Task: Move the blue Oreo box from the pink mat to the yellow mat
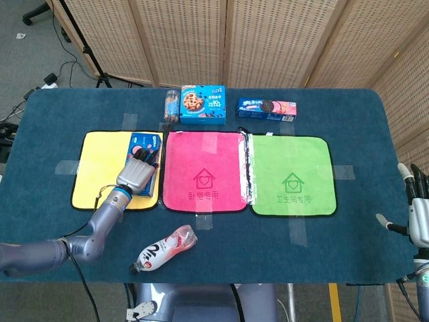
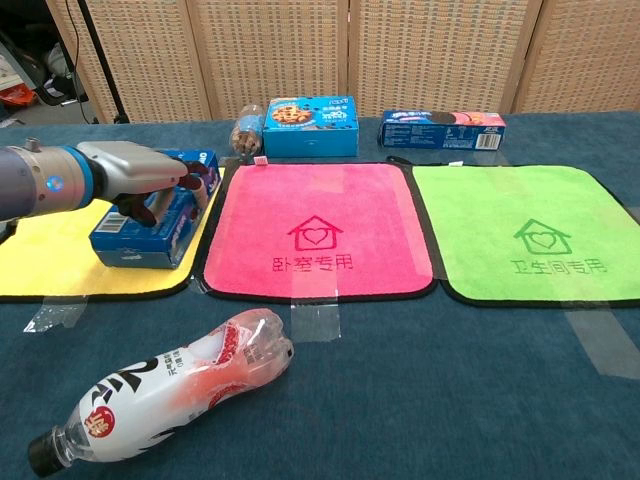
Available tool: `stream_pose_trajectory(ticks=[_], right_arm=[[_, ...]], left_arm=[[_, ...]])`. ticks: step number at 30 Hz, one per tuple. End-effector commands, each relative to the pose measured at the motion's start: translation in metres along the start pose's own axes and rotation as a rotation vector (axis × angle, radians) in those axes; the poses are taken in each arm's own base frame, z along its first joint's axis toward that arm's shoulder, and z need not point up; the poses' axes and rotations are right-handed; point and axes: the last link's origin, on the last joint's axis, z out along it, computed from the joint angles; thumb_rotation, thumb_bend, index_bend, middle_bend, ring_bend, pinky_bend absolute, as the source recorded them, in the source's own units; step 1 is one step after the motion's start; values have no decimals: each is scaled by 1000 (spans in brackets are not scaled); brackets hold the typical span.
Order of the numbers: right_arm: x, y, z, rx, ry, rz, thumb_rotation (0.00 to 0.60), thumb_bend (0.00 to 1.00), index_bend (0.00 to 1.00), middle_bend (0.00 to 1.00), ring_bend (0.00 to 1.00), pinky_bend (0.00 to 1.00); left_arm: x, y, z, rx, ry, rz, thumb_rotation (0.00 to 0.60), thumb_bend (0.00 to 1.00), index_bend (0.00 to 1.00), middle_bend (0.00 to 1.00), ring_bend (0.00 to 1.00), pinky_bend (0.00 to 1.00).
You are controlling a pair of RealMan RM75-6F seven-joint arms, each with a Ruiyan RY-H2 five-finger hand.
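Observation:
The blue Oreo box (image 1: 145,143) (image 2: 146,238) is over the right part of the yellow mat (image 1: 100,171) (image 2: 40,245), close to that mat's edge by the pink mat (image 1: 204,171) (image 2: 315,230). My left hand (image 1: 137,174) (image 2: 140,178) grips the box from above, with its fingers wrapped over the box's top. Whether the box rests on the yellow mat or hangs just above it, I cannot tell. The pink mat lies bare. My right hand (image 1: 419,215) stays at the table's far right edge, fingers apart and holding nothing.
A green mat (image 1: 291,174) (image 2: 525,235) lies right of the pink one. Along the back stand a small jar (image 1: 171,105), a blue cookie box (image 1: 203,104) (image 2: 310,125) and a pink-and-blue Oreo box (image 1: 267,108) (image 2: 442,129). A plastic bottle (image 1: 164,249) (image 2: 165,390) lies near the front edge.

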Motion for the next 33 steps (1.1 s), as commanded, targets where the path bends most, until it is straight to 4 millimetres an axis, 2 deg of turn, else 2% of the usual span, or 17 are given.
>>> stream_pose_trajectory(ticks=[1,9,12,15,16,17,18,21,22,24,28,31,33], right_arm=[[-1,-1,0,3,-1,0,600,0,0,0,0,0],[1,-4,-2,11,3,5,600,0,0,0,0,0],[1,-5,-3,17,-2,13,600,0,0,0,0,0],[2,-5,-3,20,-3,14,600,0,0,0,0,0],[2,-5,-3,21,-3,15,600,0,0,0,0,0],[2,-5,-3,21,-2,15,600,0,0,0,0,0],[2,-5,-4,22,-2,16,600,0,0,0,0,0],[2,-6,-4,24,-1,16,600,0,0,0,0,0],[2,-6,-4,24,0,16,600,0,0,0,0,0],[3,-6,-4,27,1,17,600,0,0,0,0,0],[4,-7,-5,32,3,21,600,0,0,0,0,0],[5,-7,-6,37,7,27,600,0,0,0,0,0],[6,-8,-7,43,10,31,600,0,0,0,0,0]], left_arm=[[-7,-13,-6,18,-15,-3,600,1000,251,7,12,18],[-22,-49,-25,54,-37,0,600,1000,251,6,12,18],[-26,-70,-37,85,-36,-4,600,1000,251,6,12,18],[-24,-78,-42,88,-30,-38,600,982,222,3,5,14],[-18,-78,-44,84,3,-68,600,924,187,2,2,10],[-16,-79,-46,78,21,-81,600,770,118,0,0,5],[-12,-79,-47,72,52,-105,600,567,51,0,0,0],[2,-80,-56,43,172,-213,600,129,0,0,0,0],[5,-82,-60,36,203,-239,600,70,0,0,0,0],[16,-88,-71,22,295,-303,600,0,0,0,0,0],[30,-105,-103,26,452,-359,600,0,0,0,0,0],[26,-121,-133,71,532,-367,600,0,0,0,0,0],[13,-130,-158,115,545,-379,600,0,0,0,0,0]])
